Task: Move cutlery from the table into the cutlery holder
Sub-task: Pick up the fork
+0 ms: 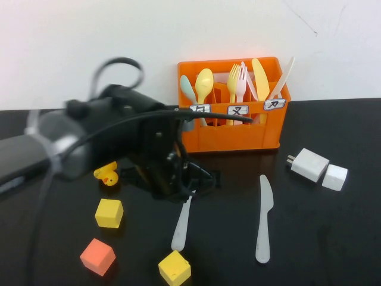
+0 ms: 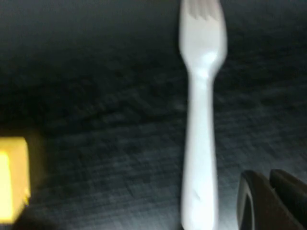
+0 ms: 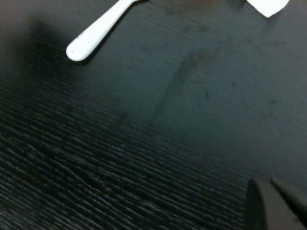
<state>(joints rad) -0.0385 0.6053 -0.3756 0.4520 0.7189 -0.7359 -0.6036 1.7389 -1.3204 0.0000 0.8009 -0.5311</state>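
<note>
left pincer (image 1: 178,179) lowered, right pincer (image 3: 276,206) low

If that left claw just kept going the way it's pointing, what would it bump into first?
Most likely the pale grey fork. The left gripper hangs over the fork's upper end, pointing down at the table, and its wrist view shows the fork directly below. The right gripper is out of the high view.

We see the black left arm blurred across the high view, its left gripper (image 1: 178,182) hiding the upper end of the pale grey plastic fork (image 1: 181,225); we cannot tell how its fingers stand. In the left wrist view the fork's tines (image 2: 200,9) are cut off, as is a blurred yellow block (image 2: 13,179). The right gripper (image 3: 278,203) shows only as a dark corner, and the pale grey plastic knife (image 3: 98,31) as only a handle.
</note>
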